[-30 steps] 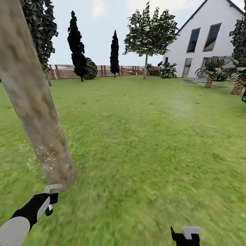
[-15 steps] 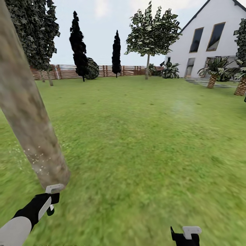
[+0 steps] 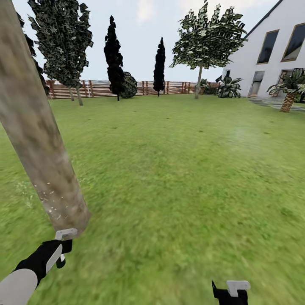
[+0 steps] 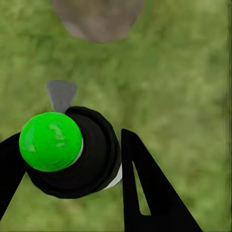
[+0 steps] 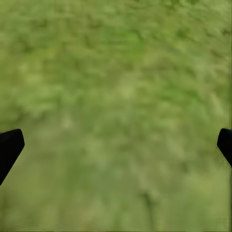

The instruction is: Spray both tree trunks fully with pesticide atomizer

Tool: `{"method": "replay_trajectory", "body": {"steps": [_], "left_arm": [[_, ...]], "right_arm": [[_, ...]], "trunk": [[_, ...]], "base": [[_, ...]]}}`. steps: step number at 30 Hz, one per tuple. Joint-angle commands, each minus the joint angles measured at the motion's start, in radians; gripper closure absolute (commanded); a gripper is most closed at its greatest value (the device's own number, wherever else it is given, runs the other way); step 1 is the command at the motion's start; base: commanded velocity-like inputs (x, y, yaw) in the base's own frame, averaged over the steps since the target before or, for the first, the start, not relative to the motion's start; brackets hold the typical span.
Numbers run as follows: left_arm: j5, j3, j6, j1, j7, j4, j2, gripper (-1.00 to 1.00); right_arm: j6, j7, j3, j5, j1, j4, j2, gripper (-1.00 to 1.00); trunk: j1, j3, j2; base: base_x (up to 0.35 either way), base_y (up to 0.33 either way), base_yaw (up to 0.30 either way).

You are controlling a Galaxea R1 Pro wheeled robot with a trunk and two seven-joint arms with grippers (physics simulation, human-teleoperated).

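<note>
**Atomizer held at foot of first trunk**

Pesticide atomizer (image 4: 67,150), green-capped, sits clamped between the left gripper (image 4: 72,159) fingers, its grey nozzle aimed toward the tree trunk (image 3: 40,140) just ahead. The right gripper (image 5: 116,145) hangs spread wide and empty over the floor (image 3: 182,178). Spray may miss the trunk's far side, judging by this low angle. The trunk's top is cut off; faint specks near its base are hard to read.
</note>
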Motion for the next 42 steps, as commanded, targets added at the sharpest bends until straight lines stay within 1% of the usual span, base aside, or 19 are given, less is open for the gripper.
{"method": "replay_trajectory", "body": {"steps": [1,7,12,15,17,21,27,30,40,42], "left_arm": [[0.000,0.000,0.000,0.000,0.000,0.000,0.000,1.00],[0.000,0.000,0.000,0.000,0.000,0.000,0.002,1.00],[0.001,0.001,0.000,0.009,0.000,-0.001,0.002,1.00],[0.000,0.034,-0.003,0.010,0.000,-0.002,0.002,1.00],[-0.001,0.046,-0.005,0.011,-0.001,-0.002,-0.002,1.00],[0.000,0.047,-0.006,0.011,-0.002,-0.002,-0.007,1.00],[0.001,0.046,-0.006,0.011,-0.003,-0.003,-0.009,1.00],[-0.004,0.045,-0.006,0.011,-0.003,-0.005,-0.009,1.00],[-0.008,0.043,-0.006,0.011,-0.002,-0.003,-0.011,1.00],[-0.008,0.043,-0.006,0.011,-0.002,-0.003,-0.011,1.00]], "right_arm": [[0.000,0.000,0.000,0.000,0.000,0.000,0.000,-1.00],[0.000,0.000,0.000,0.000,0.000,0.000,0.002,-1.00],[0.000,0.000,0.000,0.000,0.000,0.000,0.002,-1.00],[0.000,0.000,0.000,0.000,0.000,0.000,0.003,-1.00],[0.000,0.000,0.000,0.000,0.001,0.000,0.002,-1.00],[0.000,0.000,0.000,0.000,0.000,0.000,0.003,-1.00],[0.000,0.000,0.000,0.000,0.000,0.000,0.003,-1.00],[0.000,0.000,0.001,0.000,0.000,0.000,0.003,-1.00],[0.000,0.000,0.001,0.000,0.000,0.001,0.003,-1.00],[0.000,0.000,0.001,0.001,0.001,0.001,0.003,-1.00]], "trunk": [[0.000,0.000,0.000],[0.000,0.000,0.000],[0.000,0.000,0.000],[0.000,0.000,0.000],[0.000,0.000,0.000],[0.000,0.000,0.000],[0.000,0.000,0.000],[0.000,0.000,0.000],[0.000,0.000,0.000],[0.000,0.000,0.000]], "base": [[0.240,-0.184,0.004],[0.240,-0.184,0.018],[0.240,-0.184,0.251],[0.240,-0.184,0.277],[0.240,-0.184,0.278],[0.196,-0.139,0.278],[0.012,-0.007,0.278],[0.065,-0.067,0.278],[0.174,-0.214,0.276],[0.166,-0.230,0.066]]}}
